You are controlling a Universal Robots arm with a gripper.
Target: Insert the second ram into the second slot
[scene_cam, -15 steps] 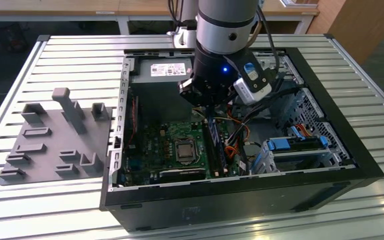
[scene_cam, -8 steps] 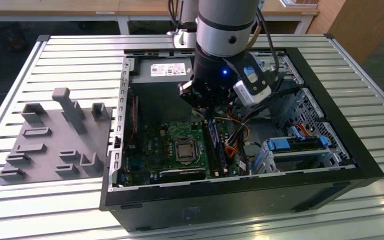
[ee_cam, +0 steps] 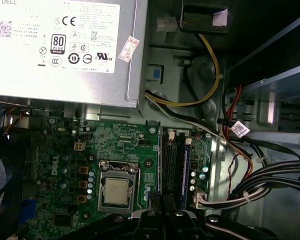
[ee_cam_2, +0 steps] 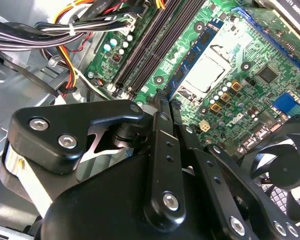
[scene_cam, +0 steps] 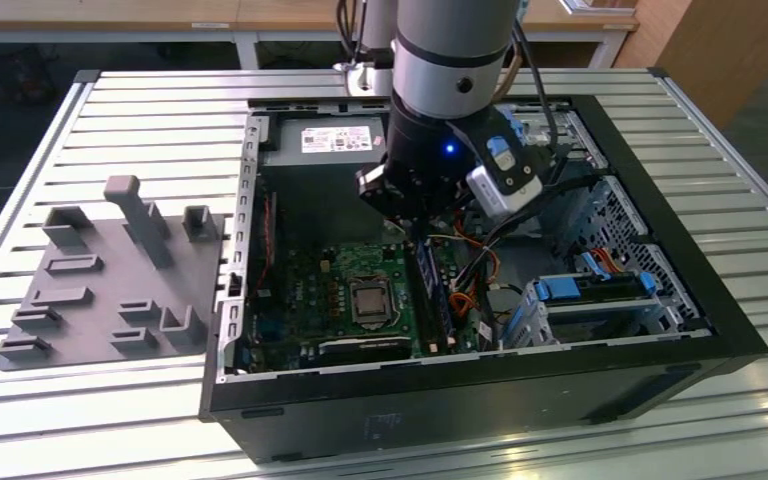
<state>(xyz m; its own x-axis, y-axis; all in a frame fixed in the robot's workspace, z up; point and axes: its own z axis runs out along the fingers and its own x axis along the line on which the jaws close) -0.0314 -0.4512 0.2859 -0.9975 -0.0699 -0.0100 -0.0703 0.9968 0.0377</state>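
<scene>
One tool, pressed together, low over memory slots beside CPU socket; pinching or merely touching, cannot tell. Second ram apparently on edge there. Likely light, stiff, fragile: hold by bare long edges only.

The arm was a silver-grey tube ending in a black wrist with a small blue light. A white and blue box and black cables sat beside it. The gripper was black with silver screws.
</scene>
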